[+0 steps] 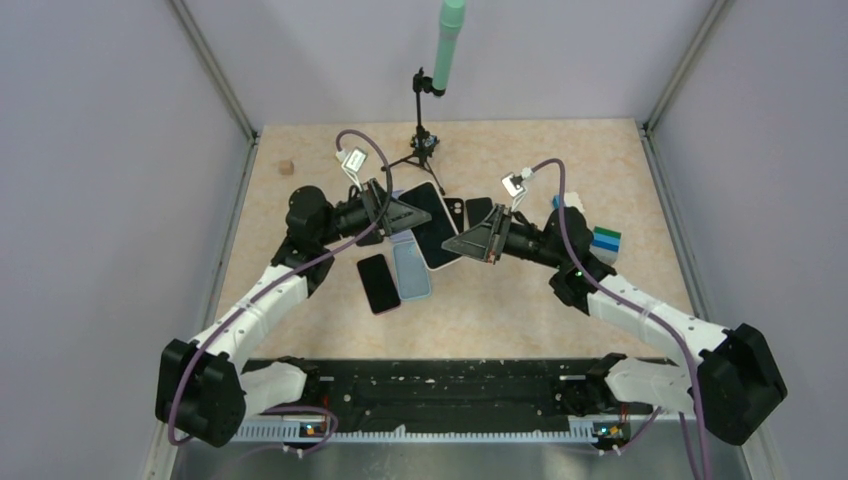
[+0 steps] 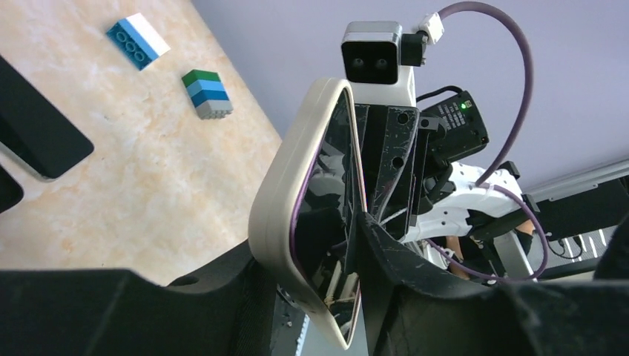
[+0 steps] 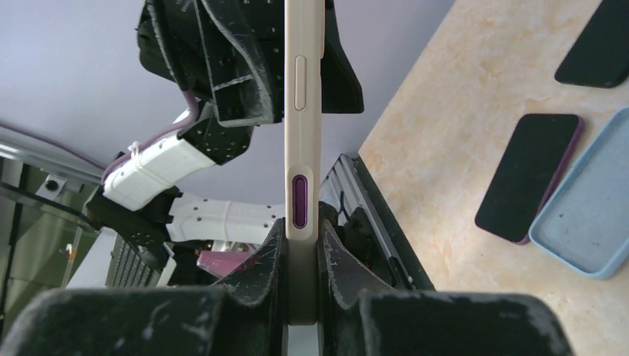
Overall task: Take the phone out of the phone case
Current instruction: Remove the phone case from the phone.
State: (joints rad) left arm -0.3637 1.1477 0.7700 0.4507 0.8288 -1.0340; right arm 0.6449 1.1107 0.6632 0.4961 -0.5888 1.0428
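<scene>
A phone in a cream case [image 1: 432, 225] is held above the table between both grippers. My left gripper [image 1: 400, 215] is closing on its left end. In the left wrist view the cream case [image 2: 282, 215] lies against one finger [image 2: 215, 297], and the other finger [image 2: 415, 274] presses the dark screen [image 2: 330, 185]. My right gripper [image 1: 462, 243] is shut on the other end. In the right wrist view the case [image 3: 303, 111] shows edge-on with a purple button [image 3: 300, 202], clamped between both fingers [image 3: 341, 267].
On the table lie a dark phone in a purple case [image 1: 378, 283], an empty light blue case [image 1: 412, 270] and another black phone [image 1: 478, 212]. Toy blocks [image 1: 605, 240] sit at the right, a small tripod [image 1: 425, 150] at the back, and a wooden cube [image 1: 286, 167] at the back left.
</scene>
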